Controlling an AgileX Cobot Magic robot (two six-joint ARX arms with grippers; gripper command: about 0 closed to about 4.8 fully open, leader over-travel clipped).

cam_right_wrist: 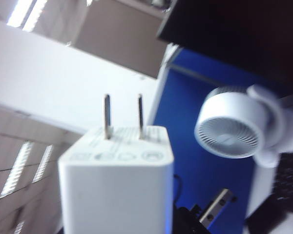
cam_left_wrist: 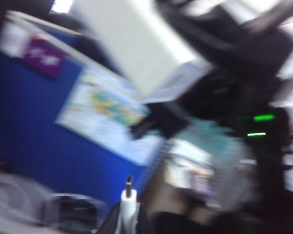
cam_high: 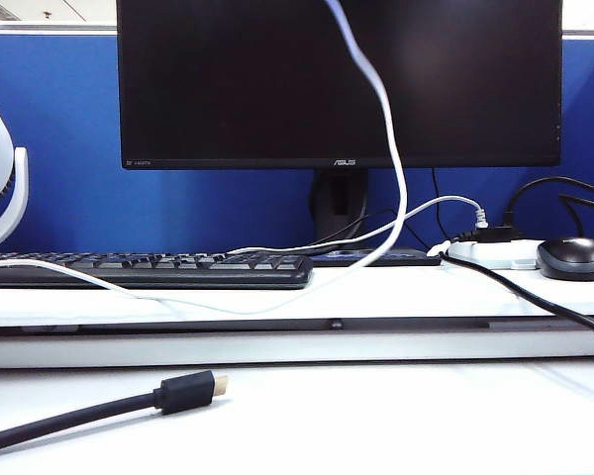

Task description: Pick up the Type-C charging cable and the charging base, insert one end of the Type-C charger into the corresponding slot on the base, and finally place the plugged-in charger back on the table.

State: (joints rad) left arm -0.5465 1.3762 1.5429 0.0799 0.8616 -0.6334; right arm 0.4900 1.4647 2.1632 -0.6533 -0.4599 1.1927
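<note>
The left end effector [cam_left_wrist: 128, 217] is clenched on the Type-C charging cable's [cam_high: 391, 148] plug, whose metal tip juts out past its fingertips; in the exterior view the thin white cord hangs from above, crosses the monitor [cam_high: 339, 84] and trails over the keyboard [cam_high: 148, 269]; the right end effector, itself out of sight, grasps the charging base [cam_right_wrist: 116, 187] aloft, its 2 prongs pointing away; a black cable [cam_high: 99, 411] lies on the bench [cam_high: 396, 421]; a white fan [cam_right_wrist: 228, 131] stands beyond.

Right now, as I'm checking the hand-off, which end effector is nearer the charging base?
Right. The right end effector holds the charging base, prongs outward. The left end effector grips the Type-C charging cable plug instead.
</note>
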